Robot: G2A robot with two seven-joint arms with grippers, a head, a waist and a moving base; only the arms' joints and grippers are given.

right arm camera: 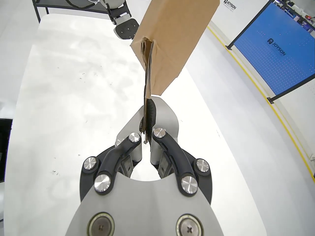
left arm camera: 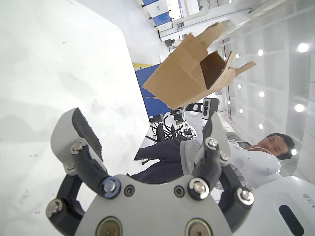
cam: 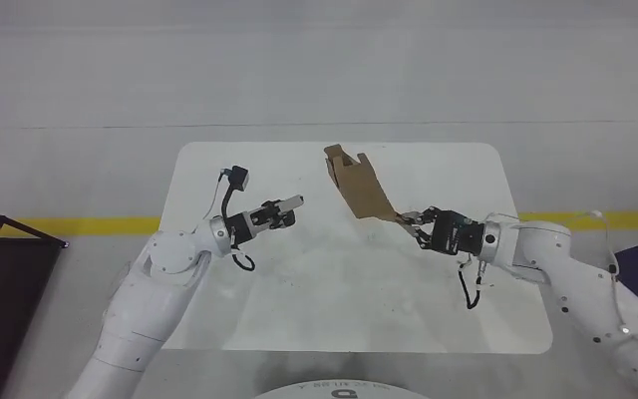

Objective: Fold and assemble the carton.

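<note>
The brown cardboard carton (cam: 357, 185) hangs tilted above the middle of the white table (cam: 299, 299), partly opened into a tube with loose flaps at its far end. My right gripper (cam: 417, 224) is shut on a flap at the carton's near corner; in the right wrist view the flap (right arm camera: 147, 114) is pinched between the pads. My left gripper (cam: 291, 207) stands open over the table to the left of the carton, apart from it. From the left wrist, the carton (left arm camera: 182, 74) floats beyond my open fingers (left arm camera: 86, 131), its dark opening facing this way.
A yellow floor line (cam: 90, 225) runs behind the table on both sides. A dark rack (cam: 25, 289) stands off the table's left edge. Blue partition panels (right arm camera: 273, 50) stand beyond the right side.
</note>
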